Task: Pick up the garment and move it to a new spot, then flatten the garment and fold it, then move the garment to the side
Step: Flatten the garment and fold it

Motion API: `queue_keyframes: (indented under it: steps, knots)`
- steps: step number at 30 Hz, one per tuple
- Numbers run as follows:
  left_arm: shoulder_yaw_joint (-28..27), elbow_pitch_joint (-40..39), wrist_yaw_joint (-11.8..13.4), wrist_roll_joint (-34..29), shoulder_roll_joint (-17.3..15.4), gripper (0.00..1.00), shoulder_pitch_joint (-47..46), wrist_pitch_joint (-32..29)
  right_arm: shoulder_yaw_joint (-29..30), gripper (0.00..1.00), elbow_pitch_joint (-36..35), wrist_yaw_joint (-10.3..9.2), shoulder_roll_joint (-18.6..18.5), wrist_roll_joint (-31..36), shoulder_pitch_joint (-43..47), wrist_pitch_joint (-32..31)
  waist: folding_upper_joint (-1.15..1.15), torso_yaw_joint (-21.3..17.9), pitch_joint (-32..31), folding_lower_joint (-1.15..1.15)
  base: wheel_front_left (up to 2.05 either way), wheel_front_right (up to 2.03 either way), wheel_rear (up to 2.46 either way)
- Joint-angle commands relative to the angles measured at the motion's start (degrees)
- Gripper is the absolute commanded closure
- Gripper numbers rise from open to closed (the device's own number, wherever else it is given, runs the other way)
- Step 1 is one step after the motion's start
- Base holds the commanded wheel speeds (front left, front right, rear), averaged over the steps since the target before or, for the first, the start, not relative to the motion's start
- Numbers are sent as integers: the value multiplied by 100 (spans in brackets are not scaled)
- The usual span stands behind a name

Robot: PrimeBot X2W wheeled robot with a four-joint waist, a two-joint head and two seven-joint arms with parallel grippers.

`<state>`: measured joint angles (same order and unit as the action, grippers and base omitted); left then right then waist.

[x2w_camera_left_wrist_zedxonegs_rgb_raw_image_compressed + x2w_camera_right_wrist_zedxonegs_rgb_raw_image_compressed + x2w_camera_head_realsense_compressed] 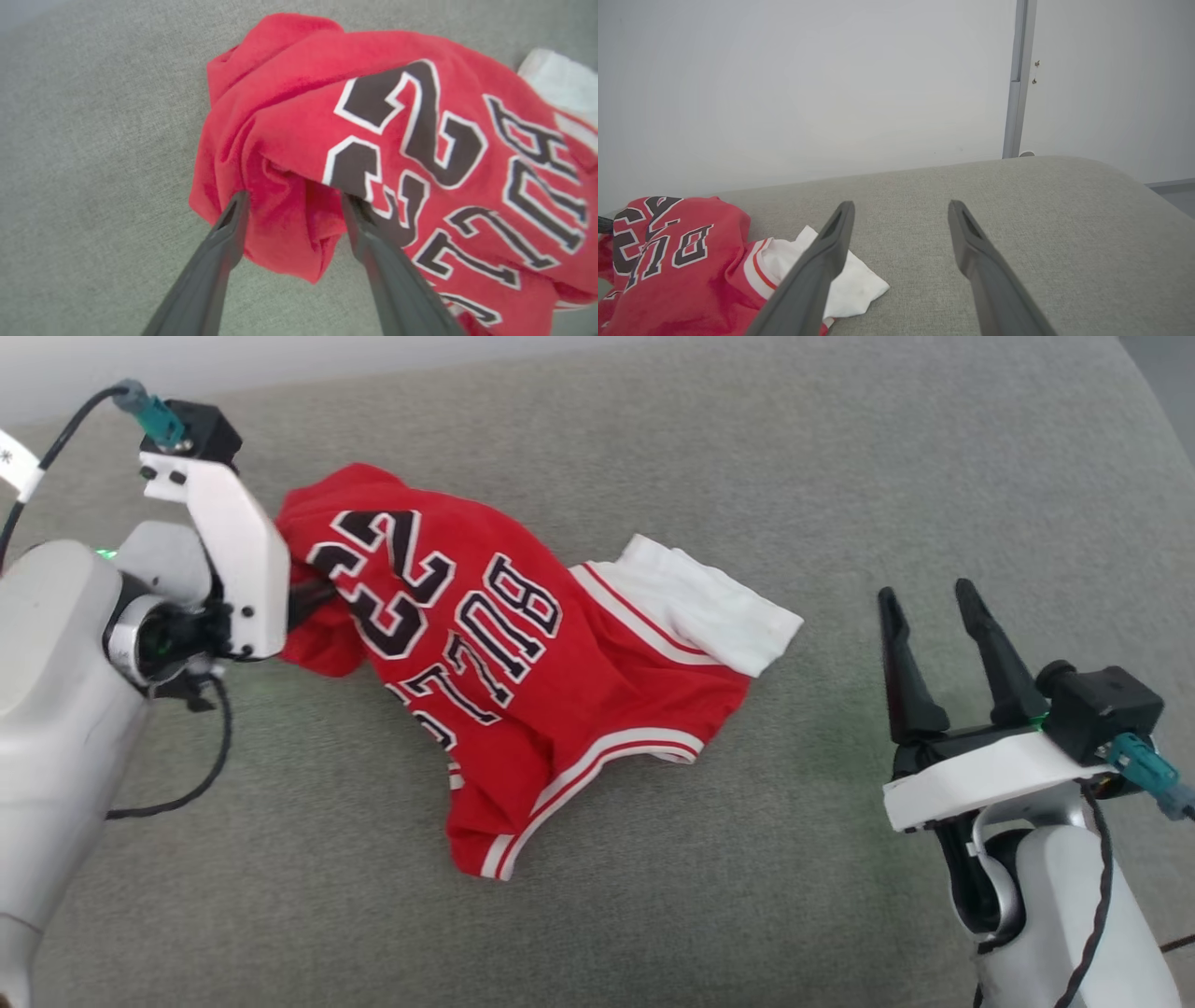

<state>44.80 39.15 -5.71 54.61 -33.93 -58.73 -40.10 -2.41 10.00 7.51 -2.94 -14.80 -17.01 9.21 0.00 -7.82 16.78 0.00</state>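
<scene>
The garment, a red shirt with black "BULLS 23" lettering and one white sleeve, lies crumpled on the grey cushion, left of centre in the head view. My left gripper is at its left end. In the left wrist view the left gripper has its fingers spread wide, with a bunched fold of the garment lying between the tips. My right gripper hovers open and empty to the right, well apart from the sleeve. In the right wrist view the right gripper is open, with the garment at lower left.
The grey fabric cushion spreads under everything, with a rounded far right corner. A pale wall and a grey vertical post stand behind it. A black cable loops beside my left forearm.
</scene>
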Motion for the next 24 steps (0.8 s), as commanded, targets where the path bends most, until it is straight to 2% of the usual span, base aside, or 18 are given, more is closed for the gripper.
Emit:
queue_keyframes:
  steps: [1, 8, 10, 15, 20, 24]
  knots:
    - [-88, -161, 126, 215, 112, 0, -55, -168, 66, 0, -1, -4, 2, 41, 40, -21, 0, 177, -133, 0, 0, 0, 0]
    - [-116, -1344, 723, 645, 195, 0, 469, -764, 299, 0, -135, -4, 2, 89, 124, -146, 0, 539, -383, 0, 0, 0, 0]
    - [-93, -1589, 821, 683, 179, 0, 574, -851, 327, 0, -161, -4, 1, 105, 132, -172, 0, 578, -405, 0, 0, 0, 0]
    - [25, -2764, 1297, 818, 19, 0, 1108, -1205, 381, 0, -277, -4, -1, 112, 102, -262, 0, 685, -449, 0, 0, 0, 0]
    - [102, -3353, 1527, 1058, -86, 0, 1541, -1437, 342, 0, -329, -4, -1, 51, 4, -300, 0, 622, -399, 0, 0, 0, 0]
    - [128, -3424, 1630, 1173, -82, 0, 1800, -1440, 329, 0, -328, -4, -1, 15, -61, -278, 0, 452, -292, 0, 0, 0, 0]
